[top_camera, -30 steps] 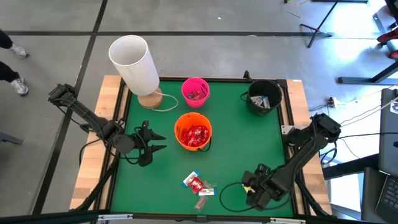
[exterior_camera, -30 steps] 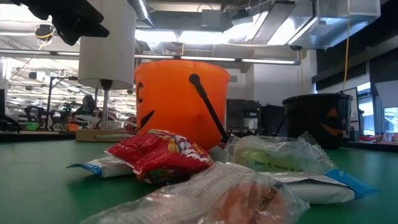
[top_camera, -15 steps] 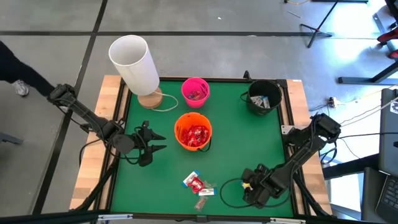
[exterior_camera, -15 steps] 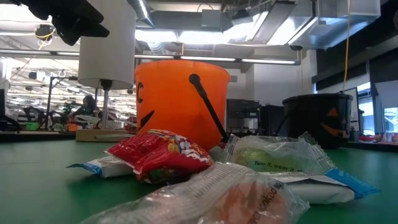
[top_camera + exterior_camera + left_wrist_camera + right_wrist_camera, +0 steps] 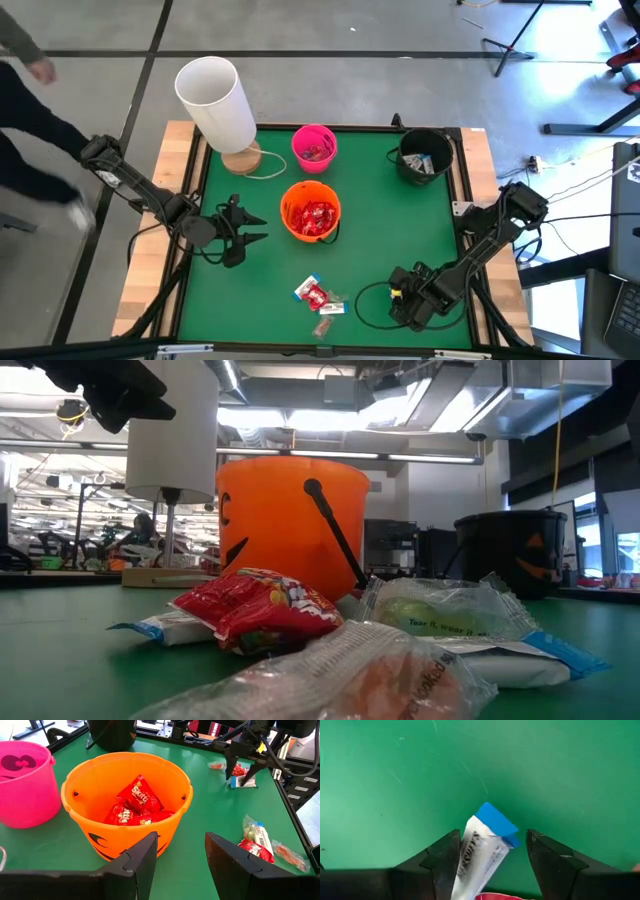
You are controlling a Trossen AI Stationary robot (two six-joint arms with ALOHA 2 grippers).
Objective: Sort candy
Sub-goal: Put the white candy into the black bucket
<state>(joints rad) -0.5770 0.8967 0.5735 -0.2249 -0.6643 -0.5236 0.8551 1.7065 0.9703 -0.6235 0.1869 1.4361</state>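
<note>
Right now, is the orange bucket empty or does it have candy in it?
It has candy in it. The orange bucket stands upright with several red wrapped candies at its bottom, well below the rim.

Colours on the green table mat

Beside the orange bucket, black face print on its wall: pink bucket with a dark "3" mark, black bucket with an orange face. Inside the orange bucket, red wrappers with white print. Near it on the mat, loose candy: red, white with blue ends, clear with green inside. White cylinder on a pale wooden base.
</note>
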